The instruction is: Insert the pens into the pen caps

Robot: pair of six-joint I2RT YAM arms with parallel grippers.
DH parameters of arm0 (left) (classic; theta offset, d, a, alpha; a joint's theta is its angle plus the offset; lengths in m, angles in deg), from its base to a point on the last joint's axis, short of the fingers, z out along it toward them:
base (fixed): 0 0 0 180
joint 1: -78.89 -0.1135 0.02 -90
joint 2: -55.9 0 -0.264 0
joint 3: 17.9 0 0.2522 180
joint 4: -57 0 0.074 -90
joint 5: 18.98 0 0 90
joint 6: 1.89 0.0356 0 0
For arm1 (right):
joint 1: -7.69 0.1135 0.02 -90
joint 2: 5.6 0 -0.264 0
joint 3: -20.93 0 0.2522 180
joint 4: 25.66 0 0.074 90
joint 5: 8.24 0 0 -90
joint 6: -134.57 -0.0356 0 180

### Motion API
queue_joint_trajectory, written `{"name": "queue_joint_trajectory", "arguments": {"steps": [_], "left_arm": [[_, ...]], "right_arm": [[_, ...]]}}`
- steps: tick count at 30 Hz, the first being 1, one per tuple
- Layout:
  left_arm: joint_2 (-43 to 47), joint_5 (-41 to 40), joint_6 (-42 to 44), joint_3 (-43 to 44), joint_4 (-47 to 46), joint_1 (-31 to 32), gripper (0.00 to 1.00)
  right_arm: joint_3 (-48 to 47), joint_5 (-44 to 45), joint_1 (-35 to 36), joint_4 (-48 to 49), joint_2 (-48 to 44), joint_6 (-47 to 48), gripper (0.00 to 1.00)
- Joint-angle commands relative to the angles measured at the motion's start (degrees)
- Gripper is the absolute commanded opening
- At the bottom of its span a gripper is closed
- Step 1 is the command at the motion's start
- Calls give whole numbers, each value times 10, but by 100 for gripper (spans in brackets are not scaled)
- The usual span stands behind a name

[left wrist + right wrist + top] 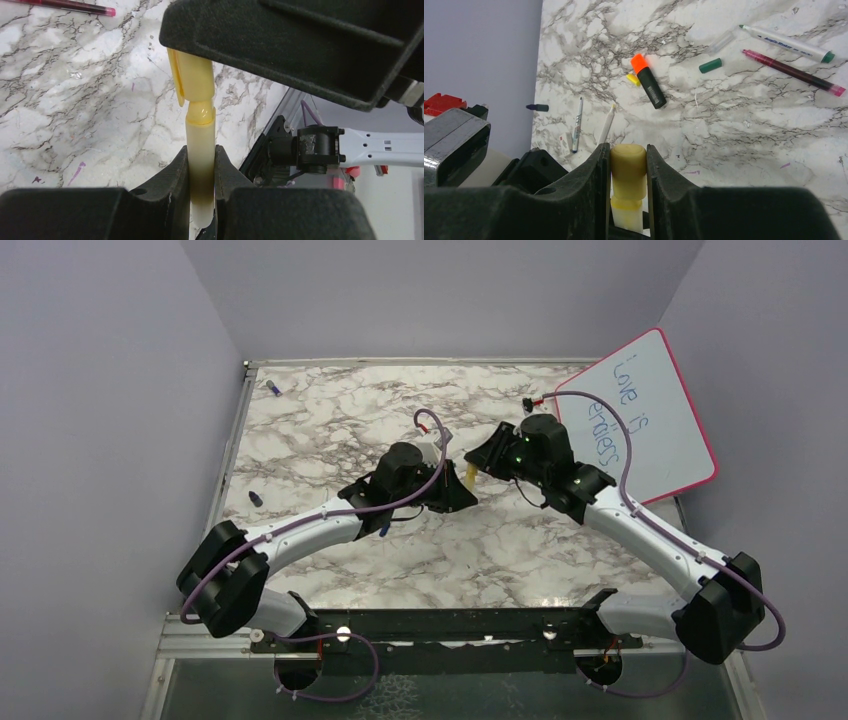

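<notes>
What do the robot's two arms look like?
The left arm and right arm match: white tubes between bulky black joints, each trailed by a thin purple cable. Small green lights glow on the right wrist. The jaws are matte black, blocky and slightly rough.

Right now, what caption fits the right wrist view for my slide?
Right end effector grips a yellow cap above a marble table strewn with pens.

Glossy marbled table (330,410) — matt plastic cap (628,165)
</notes>
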Motion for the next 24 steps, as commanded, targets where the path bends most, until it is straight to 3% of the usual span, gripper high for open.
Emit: {"name": "queue_joint_trajectory", "arguments": {"steps": [1, 12, 17, 22, 24], "left_arm": [[21, -73, 7, 33, -7, 2, 0], [18, -96, 34, 53, -37, -1, 0], [39, -51, 61, 29, -56, -3, 0], [68, 11, 65, -20, -50, -4, 0], [85, 27, 67, -31, -35, -4, 0]], "right_arm": [[0, -49, 4, -14, -13, 19, 5], [-11, -137, 3, -35, 1, 42, 7], [-35, -113, 4, -54, -12, 32, 31], [-88, -67, 4, -68, -17, 31, 69], [-94, -84, 4, -50, -27, 41, 78]]}}
